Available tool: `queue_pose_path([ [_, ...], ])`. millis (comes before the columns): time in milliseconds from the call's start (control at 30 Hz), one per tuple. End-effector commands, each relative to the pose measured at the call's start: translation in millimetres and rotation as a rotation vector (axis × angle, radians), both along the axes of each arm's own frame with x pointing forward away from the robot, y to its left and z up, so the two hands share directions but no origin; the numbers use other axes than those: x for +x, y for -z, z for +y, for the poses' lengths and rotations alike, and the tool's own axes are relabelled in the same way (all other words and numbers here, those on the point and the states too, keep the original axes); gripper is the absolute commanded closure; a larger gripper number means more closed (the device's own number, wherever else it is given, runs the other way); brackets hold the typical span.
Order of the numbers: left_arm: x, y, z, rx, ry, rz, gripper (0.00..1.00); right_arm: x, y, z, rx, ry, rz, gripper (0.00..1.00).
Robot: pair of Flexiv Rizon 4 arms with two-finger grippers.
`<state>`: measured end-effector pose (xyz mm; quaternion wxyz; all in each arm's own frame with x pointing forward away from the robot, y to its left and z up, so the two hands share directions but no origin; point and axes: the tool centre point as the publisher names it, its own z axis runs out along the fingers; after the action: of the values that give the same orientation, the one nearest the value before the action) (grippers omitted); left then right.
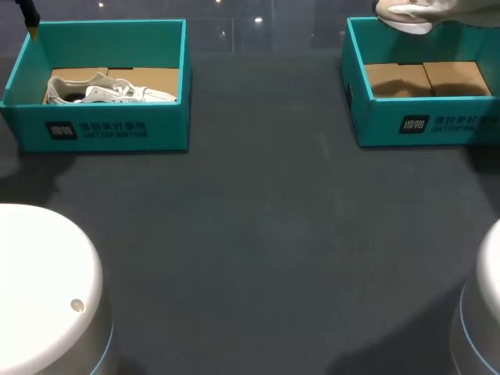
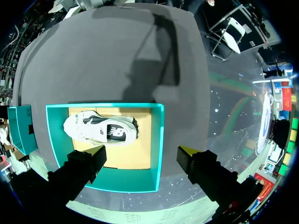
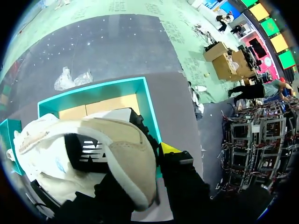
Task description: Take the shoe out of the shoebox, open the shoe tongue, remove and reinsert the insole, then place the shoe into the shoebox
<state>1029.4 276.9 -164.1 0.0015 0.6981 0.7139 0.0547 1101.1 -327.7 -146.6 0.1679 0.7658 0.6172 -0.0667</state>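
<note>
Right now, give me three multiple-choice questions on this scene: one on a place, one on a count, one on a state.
1. Where is the lifted shoe? A. inside the left box B. above the right shoebox C. on the floor
2. How many teal boxes stand on the table? A. one B. two C. three
3. The left gripper is: A. open B. shut on a shoe C. shut on a box wall
Answers: 1 B, it hangs over that box's far wall; 2 B, one teal box stands at each side; 3 A, its yellow tips stand apart, touching nothing.
</note>
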Motion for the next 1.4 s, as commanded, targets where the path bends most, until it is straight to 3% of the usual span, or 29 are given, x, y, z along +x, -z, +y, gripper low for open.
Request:
queue_pose_path([
  [33, -0.7, 0, 0, 0.002, 0.001, -0.001, 0.0, -30.8, -29, 17, -0.041, -0.007, -0.069, 1.0],
  [400, -0.7, 0, 0, 0.002, 0.001, -0.001, 0.0, -78.0, -54, 76, -0.065, -0.017, -0.077, 1.0],
  [933, -0.7, 0, 0, 0.002, 0.001, -0.001, 0.0, -186.0, -43, 161, -0.045, 0.04, -0.094, 1.0],
  [1400, -0.7, 0, 0, 0.002, 0.001, -0.001, 0.0, -259.8, -26, 205, -0.033, 0.045, -0.129, 1.0],
])
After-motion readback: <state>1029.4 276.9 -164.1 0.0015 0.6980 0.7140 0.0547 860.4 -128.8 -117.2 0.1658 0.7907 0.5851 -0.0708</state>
